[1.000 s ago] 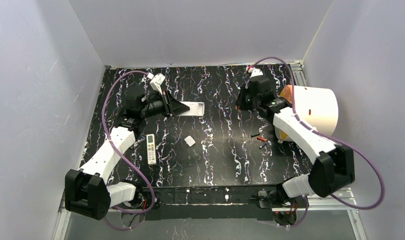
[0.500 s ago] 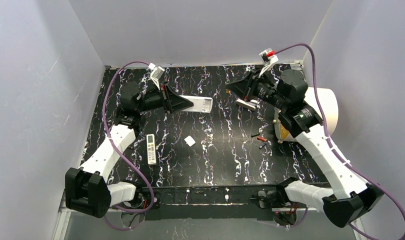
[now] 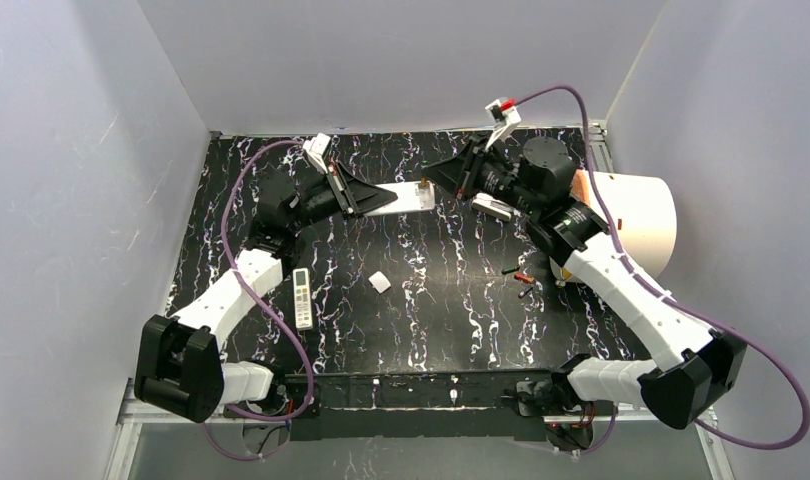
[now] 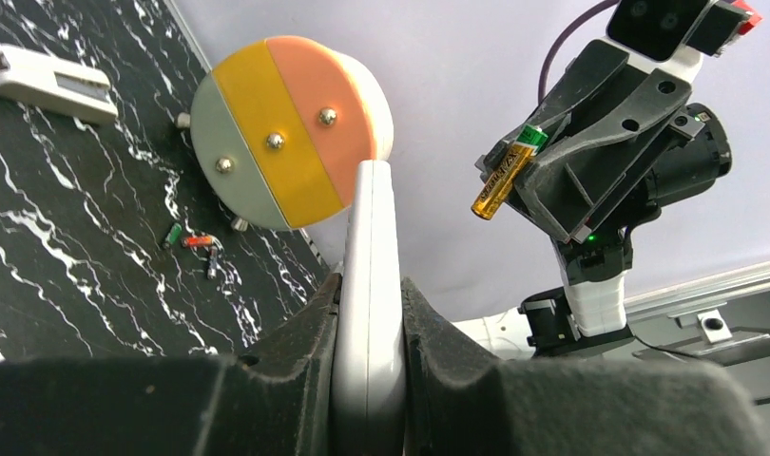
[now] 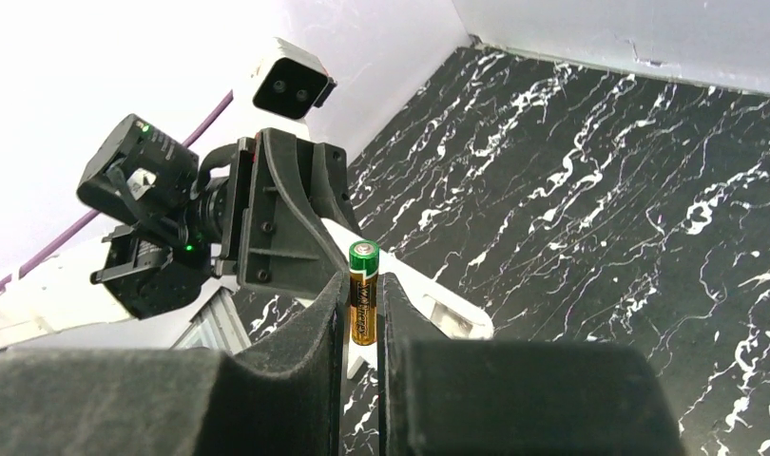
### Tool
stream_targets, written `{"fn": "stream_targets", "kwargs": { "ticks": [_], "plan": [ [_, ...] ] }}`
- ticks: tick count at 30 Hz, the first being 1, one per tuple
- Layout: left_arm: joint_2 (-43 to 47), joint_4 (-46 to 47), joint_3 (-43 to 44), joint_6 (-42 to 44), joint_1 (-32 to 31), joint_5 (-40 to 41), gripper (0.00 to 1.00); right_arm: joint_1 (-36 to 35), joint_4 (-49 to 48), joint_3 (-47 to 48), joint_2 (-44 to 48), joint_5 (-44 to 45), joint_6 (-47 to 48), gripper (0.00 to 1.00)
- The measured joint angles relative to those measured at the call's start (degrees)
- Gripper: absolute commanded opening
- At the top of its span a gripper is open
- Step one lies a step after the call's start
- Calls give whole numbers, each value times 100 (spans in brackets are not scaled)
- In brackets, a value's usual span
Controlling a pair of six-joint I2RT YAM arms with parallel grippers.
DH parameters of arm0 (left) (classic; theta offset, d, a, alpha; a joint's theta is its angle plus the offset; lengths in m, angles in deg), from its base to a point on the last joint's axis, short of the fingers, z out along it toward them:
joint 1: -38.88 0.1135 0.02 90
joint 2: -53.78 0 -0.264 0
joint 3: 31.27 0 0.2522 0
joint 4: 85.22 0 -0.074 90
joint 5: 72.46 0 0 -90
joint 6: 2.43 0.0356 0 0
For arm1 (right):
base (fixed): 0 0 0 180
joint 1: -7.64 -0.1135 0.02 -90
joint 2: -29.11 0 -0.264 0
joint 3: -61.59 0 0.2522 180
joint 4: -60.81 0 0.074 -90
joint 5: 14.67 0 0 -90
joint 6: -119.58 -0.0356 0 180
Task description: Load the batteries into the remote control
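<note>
The right gripper (image 5: 362,328) is pinched on the middle of one gold battery (image 5: 364,275), leaving both ends free. The battery looks light, rigid and slick-skinned, so this mid-body hold suits it. The left gripper (image 4: 370,313) clamps the white remote (image 4: 374,218) by one end, clear of the table (image 3: 451,320). Three loose batteries (image 3: 522,279) lie there, with a buttoned remote (image 3: 301,298) and a plain remote (image 3: 493,207).

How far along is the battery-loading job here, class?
Done: left hand holds the remote off the table; right hand grips one battery. In hand: that battery sits near the remote's far end, not inserted. Left: seating it, then the loose batteries lying on the table.
</note>
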Motion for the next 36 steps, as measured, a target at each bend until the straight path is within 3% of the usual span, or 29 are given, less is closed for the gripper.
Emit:
{"fn": "stream_targets", "kwargs": {
  "ticks": [17,36],
  "plan": [
    [0,595,-297,-562,-59,162,0,-634,229,0,-208,1233,595,8],
    [-2,911,-321,-743,-59,155,0,-822,308,-293,9,1639,890,8]
  ]
}}
